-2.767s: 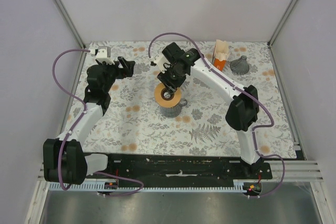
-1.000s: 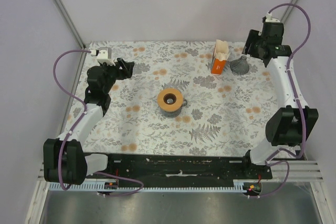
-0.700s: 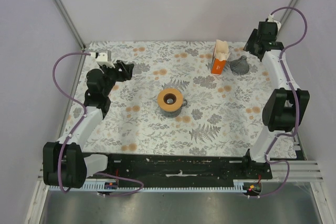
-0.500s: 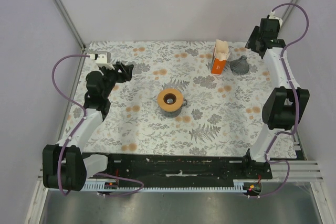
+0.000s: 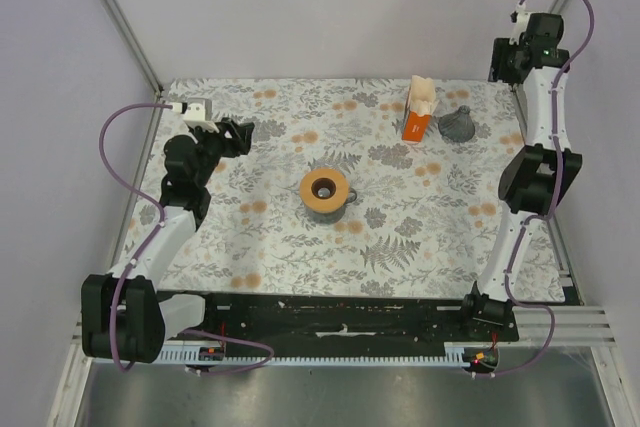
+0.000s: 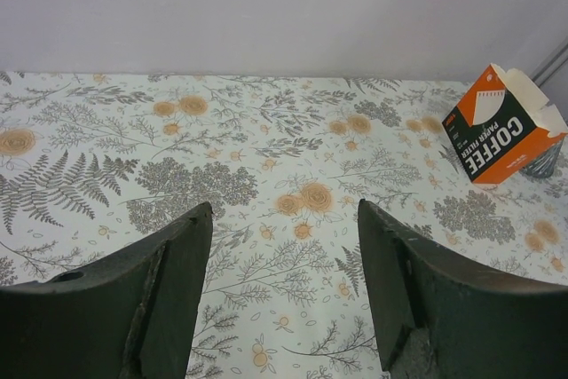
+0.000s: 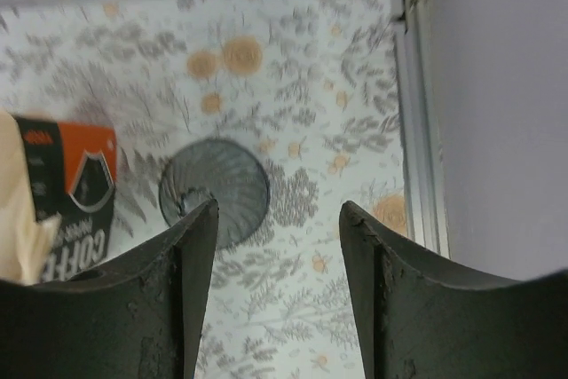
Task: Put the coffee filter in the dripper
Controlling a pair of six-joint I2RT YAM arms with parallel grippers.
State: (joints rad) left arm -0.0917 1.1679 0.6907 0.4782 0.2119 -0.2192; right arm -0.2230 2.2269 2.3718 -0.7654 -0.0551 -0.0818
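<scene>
The dripper [image 5: 324, 190] is seen at the centre of the table [image 5: 400, 237]: tan-brown collar on top, grey body below, small handle at 3 o'clock. Both the left gripper [image 6: 284, 207] and the right gripper [image 7: 279, 205] are spread apart, nothing held.

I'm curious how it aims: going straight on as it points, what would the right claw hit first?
The right gripper would likely strike the grey ribbed cone beside the orange carton, or tablecloth just past its edge; depth is unclear.

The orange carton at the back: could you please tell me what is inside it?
Cream papers stick up out of the orange carton through its open top; its walls hide the rest.
</scene>
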